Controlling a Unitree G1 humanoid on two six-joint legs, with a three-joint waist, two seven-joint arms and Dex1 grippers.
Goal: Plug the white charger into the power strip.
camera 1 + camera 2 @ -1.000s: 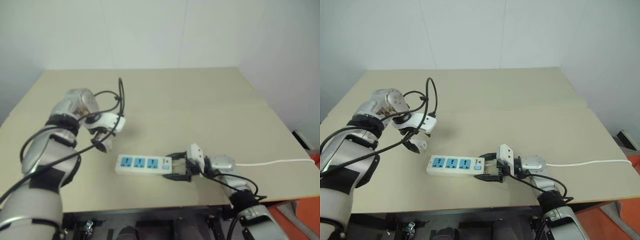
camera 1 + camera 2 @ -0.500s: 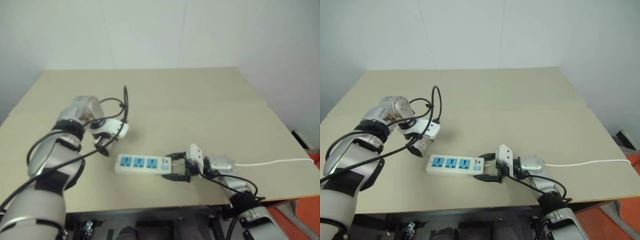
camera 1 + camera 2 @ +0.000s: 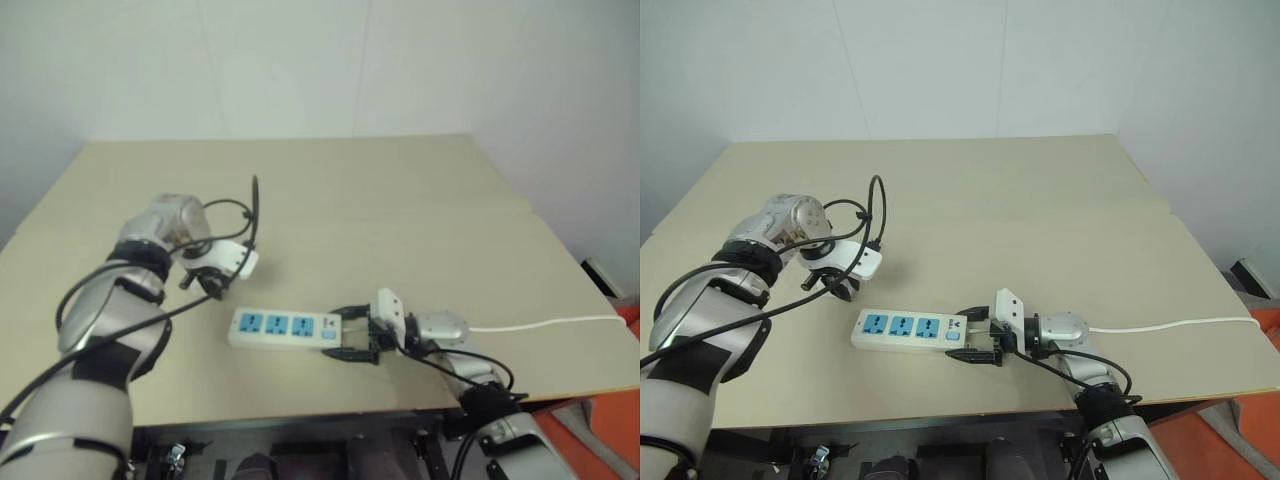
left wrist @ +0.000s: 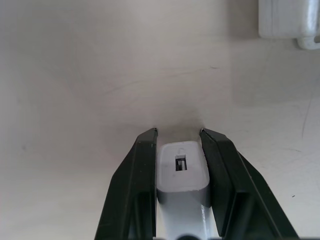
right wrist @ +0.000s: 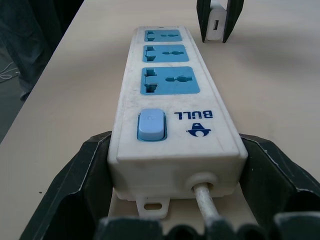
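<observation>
One white charger [image 4: 182, 172] clamped in left jaws; right jaws grip one power strip [image 5: 172, 115], three sockets.

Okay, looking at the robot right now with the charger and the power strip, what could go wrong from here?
1. The left gripper pinches the white charger only by its sides; it could slip or twist when lifted.
2. The charger's prongs are hidden, so it may reach the power strip misaligned.
3. The right gripper only brackets the strip's switch end; a hard push on the far sockets could pivot it.
</observation>
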